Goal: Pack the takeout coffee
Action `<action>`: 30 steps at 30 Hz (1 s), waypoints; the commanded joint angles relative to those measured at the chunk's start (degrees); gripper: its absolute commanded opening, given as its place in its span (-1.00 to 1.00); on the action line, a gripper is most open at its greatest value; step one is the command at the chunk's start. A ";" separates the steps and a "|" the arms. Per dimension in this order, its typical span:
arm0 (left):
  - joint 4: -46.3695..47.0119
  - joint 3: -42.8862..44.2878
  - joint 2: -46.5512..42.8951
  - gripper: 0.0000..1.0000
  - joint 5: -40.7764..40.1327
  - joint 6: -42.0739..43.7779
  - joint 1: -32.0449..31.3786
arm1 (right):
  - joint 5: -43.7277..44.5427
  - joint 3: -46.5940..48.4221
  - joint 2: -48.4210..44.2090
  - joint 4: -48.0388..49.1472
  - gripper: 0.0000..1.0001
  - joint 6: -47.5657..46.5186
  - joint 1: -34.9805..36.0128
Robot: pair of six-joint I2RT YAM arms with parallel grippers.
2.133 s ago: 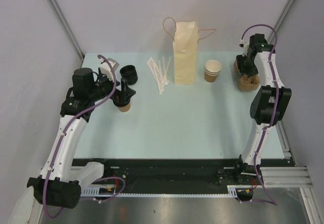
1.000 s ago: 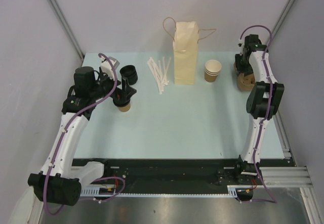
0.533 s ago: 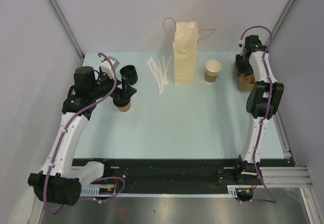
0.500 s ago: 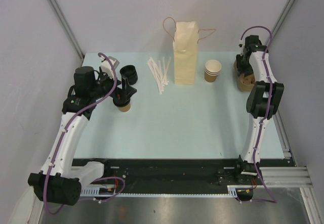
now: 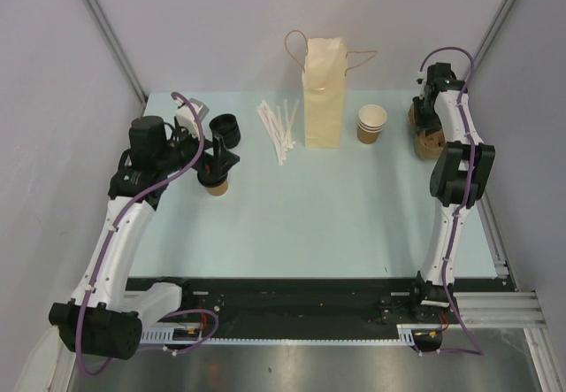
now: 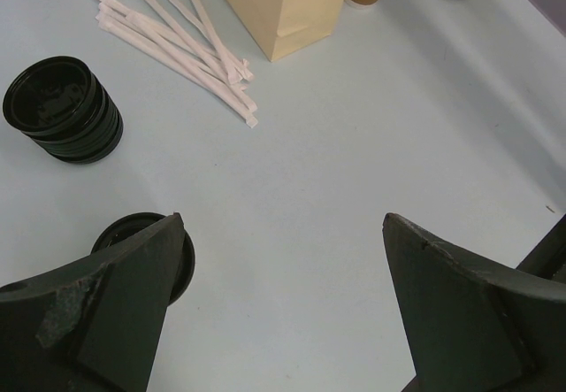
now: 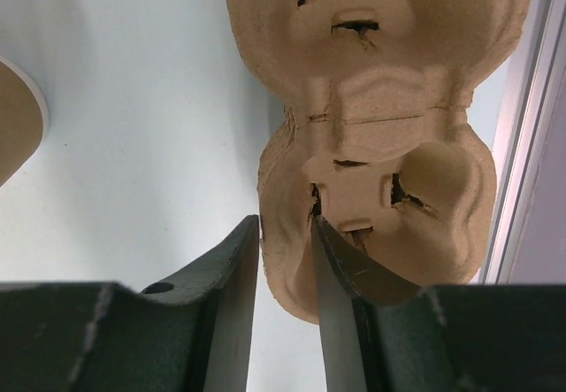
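Covering most of the top view, a pale blue-green table (image 5: 336, 224) lies flat and matt, with only a few small dark specks on it. Plain grey walls (image 5: 203, 20) close it in on three sides, and a thin metal strip (image 5: 106, 29) runs down each far corner. At the near edge there is a black band (image 5: 292, 296) where both arms are fixed, and below it a grey metal plate (image 5: 309, 361).

A tall paper bag (image 5: 323, 100) stands upright at the far middle. Left of it lie white wrapped straws (image 5: 279, 128) and a stack of black lids (image 5: 227, 129). Right of it stands a stack of paper cups (image 5: 372, 124), and a brown pulp cup carrier (image 5: 431, 147) lies in the far right corner.

The takeout coffee (image 5: 215, 187) stands upright on the left part of the table, well apart from the bag. The left gripper (image 6: 283, 224) is spread wide and holds nothing; its fingers are well above the coffee's lid.

The right gripper (image 7: 285, 224) has its two fingers on both sides of the carrier's wall, very close against it. Whether they already pinch it, I cannot tell.
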 commanded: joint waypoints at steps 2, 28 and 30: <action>1.57 0.40 -0.02 0.99 1.48 -0.68 -0.16 | 1.16 2.45 0.29 1.19 -0.38 0.41 -0.09; 1.66 0.40 0.16 0.99 1.48 -0.94 -0.16 | 0.11 0.26 -7.27 2.24 -1.00 -1.88 -1.67; 1.57 0.40 0.07 0.99 1.48 -1.03 -0.16 | -0.33 0.25 -7.88 2.15 -1.00 -1.88 -1.85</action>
